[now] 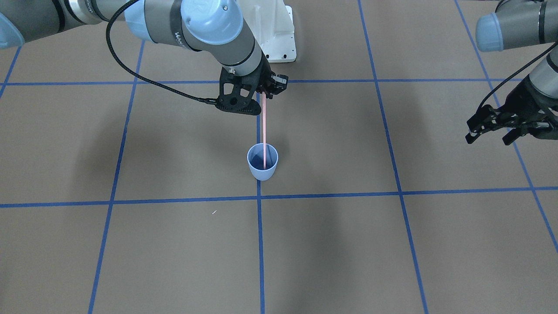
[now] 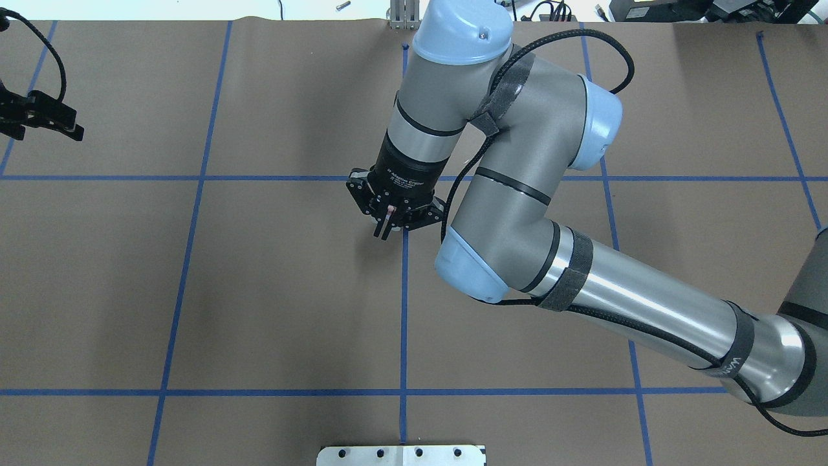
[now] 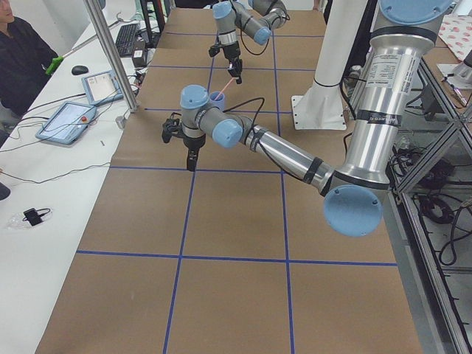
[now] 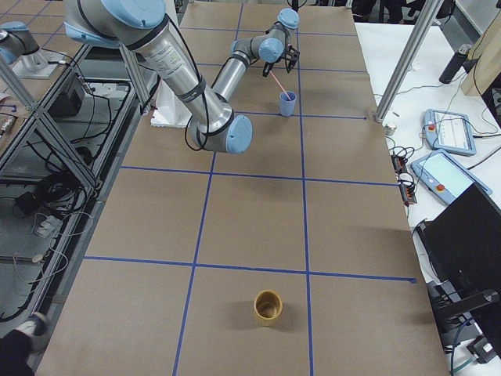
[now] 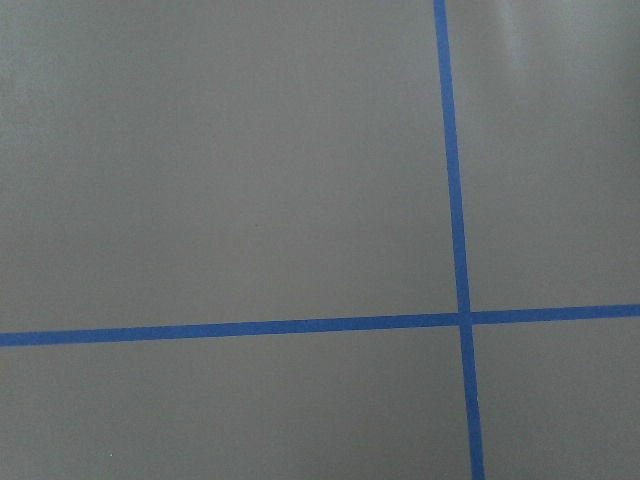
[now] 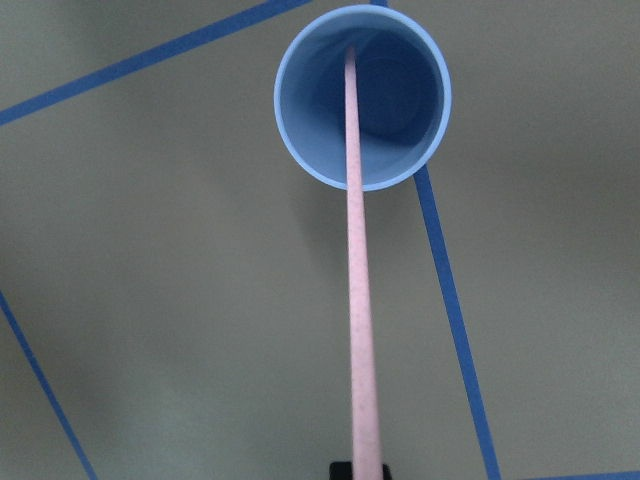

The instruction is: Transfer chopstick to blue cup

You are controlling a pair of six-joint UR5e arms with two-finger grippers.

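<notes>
My right end effector (image 1: 265,92) pinches the chopstick (image 1: 264,126) at its top end so it hangs nearly straight, tip down inside the blue cup (image 1: 262,172), ready to drop. Left end effector (image 1: 489,139) sits spread, well apart, out of the way.

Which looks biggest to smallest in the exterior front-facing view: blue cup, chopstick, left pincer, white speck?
1. left pincer, though it hangs above the table, nearer the camera.
2. blue cup and chopstick: not ranked, since the chopstick is longer but far thinner.
3. white speck.
</notes>
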